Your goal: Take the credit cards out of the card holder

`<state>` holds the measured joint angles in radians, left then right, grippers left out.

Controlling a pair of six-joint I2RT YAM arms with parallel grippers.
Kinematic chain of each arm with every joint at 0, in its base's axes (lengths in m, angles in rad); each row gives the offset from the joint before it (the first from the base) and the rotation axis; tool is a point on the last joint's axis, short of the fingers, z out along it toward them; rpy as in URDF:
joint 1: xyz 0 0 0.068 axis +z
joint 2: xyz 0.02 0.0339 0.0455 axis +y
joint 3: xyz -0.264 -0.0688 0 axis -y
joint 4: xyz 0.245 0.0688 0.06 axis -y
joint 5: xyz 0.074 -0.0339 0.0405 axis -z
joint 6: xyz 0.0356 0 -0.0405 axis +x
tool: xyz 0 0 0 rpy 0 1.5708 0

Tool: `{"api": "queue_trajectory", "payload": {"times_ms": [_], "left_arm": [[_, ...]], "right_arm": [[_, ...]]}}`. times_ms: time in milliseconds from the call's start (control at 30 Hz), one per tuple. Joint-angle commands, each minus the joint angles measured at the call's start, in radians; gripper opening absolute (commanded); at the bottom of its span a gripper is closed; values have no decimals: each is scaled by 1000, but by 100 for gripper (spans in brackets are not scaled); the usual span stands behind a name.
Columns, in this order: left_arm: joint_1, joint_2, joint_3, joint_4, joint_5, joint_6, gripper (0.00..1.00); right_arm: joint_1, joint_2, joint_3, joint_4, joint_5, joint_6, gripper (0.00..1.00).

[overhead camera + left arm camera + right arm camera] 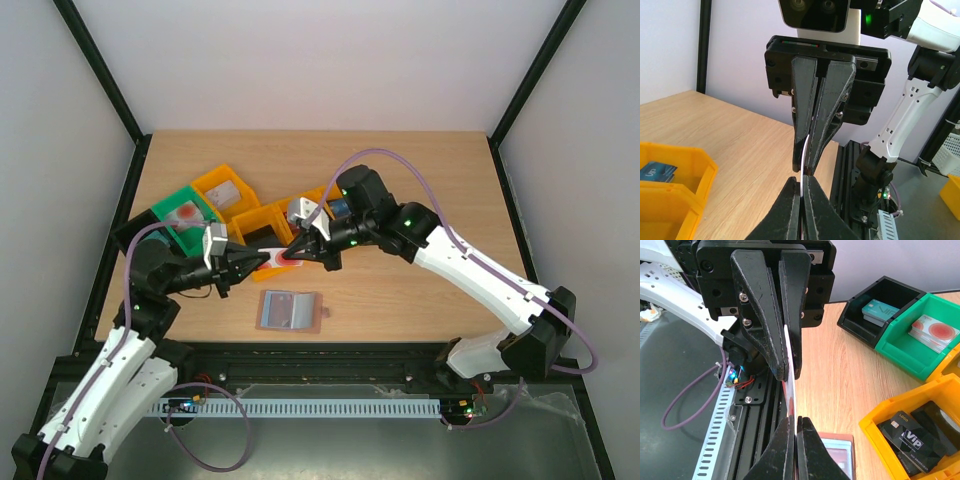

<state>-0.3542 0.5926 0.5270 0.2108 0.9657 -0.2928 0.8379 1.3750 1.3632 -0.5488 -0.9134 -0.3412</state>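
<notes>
My left gripper (258,263) and right gripper (296,254) meet tip to tip above the table (430,200), both raised off the wood; a red-and-white card (276,260) spans the small gap between them; left jaws are pinched fully together on one end of the card, right jaws are pinched together on the other end; both have hold of it at once.

In the left wrist view the card is edge-on, a thin white line running from my own fingertips up into the opposite fingers; the right wrist view gives the same, with a red tint on the lower edge.

The card holder (288,311) lies open and flat on the table, light blue lining up and tan border around it; it sits toward the near edge, below the joined grippers and apart from them; neither gripper touches it; I can't tell if any cards are inside.

Bins sit on the left part of the table; the black bin (855,322) has a teal card, the green bin (900,352) a white card with a red circle, and the yellow bin (872,427) dark cards.
</notes>
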Motion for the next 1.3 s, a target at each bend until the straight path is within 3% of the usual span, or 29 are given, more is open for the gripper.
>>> {"api": "queue_trajectory", "payload": {"times_ms": [0, 533, 600, 700, 733, 833, 967, 1100, 1267], "left_arm": [[13, -18, -8, 21, 6, -13, 2], [35, -49, -41, 97, 10, -98, 2], [49, -55, -50, 136, -11, -145, 2], [75, -68, -64, 197, -39, -215, 2], [88, -71, -64, 207, -55, -237, 2], [130, -80, -63, 221, -128, -310, 2], [224, -91, -36, 191, -332, -479, 2], [333, -75, -22, 178, -446, -795, 2], [356, -86, 4, 133, -455, -937, 2]], "right_arm": [[4, -19, 20, 52, 25, 0, 2], [4, -79, -27, 142, 70, 37, 2], [4, -93, -47, 186, 119, 66, 13], [4, -121, -92, 274, 241, 120, 38], [4, -136, -112, 311, 296, 138, 48], [4, -209, -222, 488, 526, 138, 64], [5, -270, -335, 738, 697, -57, 70], [28, -221, -358, 944, 694, -245, 72], [154, -94, -427, 1251, 735, -816, 75]]}}
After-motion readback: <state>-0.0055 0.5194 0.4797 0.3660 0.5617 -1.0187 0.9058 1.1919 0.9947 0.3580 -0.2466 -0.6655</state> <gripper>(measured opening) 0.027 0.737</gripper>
